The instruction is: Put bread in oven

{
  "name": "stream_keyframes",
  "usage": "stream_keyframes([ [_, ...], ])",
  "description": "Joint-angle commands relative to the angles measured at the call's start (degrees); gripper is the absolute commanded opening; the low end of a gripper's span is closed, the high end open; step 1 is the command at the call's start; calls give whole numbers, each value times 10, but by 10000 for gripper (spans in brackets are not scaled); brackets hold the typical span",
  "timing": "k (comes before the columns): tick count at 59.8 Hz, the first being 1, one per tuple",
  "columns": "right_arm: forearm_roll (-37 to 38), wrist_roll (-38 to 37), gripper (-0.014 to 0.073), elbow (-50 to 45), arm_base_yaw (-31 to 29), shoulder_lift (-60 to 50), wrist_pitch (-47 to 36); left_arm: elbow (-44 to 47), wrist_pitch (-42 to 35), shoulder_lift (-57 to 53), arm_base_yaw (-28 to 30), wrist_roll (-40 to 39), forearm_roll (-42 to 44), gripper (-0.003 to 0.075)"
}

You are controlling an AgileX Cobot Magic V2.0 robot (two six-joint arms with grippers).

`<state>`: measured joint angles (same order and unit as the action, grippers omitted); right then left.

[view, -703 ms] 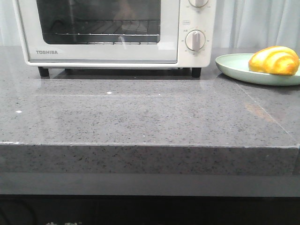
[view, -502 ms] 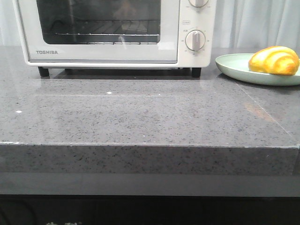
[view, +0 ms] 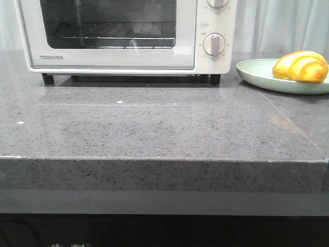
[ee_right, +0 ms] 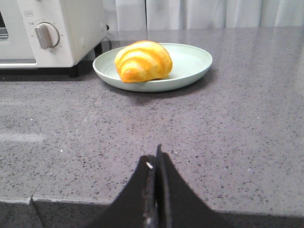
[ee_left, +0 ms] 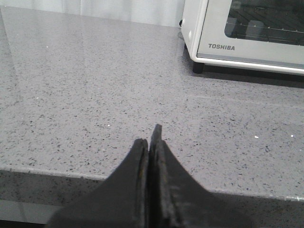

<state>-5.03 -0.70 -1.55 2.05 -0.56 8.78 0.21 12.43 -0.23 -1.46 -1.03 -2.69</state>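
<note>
The bread, a glossy golden-yellow roll with orange-brown stripes, lies on a pale green plate at the back right of the counter; it also shows in the right wrist view. The white Toshiba oven stands at the back left with its glass door closed; it also shows in the left wrist view. My left gripper is shut and empty over the counter's front edge, well short of the oven. My right gripper is shut and empty at the front edge, facing the bread. Neither gripper shows in the front view.
The grey speckled stone counter runs from the oven to a front edge. The oven's knob sits right of the door, near the plate. White curtains hang behind.
</note>
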Motion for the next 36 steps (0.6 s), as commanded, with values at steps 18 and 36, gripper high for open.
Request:
stream_keyframes([
  [18,4,1,-67,4,-5,-13,-44,3,-51,-10,1,-4,-5,-20],
  [36,2,1,-67,4,-5,-13,-70,3,-52,-10,1,-4,-5,-20],
])
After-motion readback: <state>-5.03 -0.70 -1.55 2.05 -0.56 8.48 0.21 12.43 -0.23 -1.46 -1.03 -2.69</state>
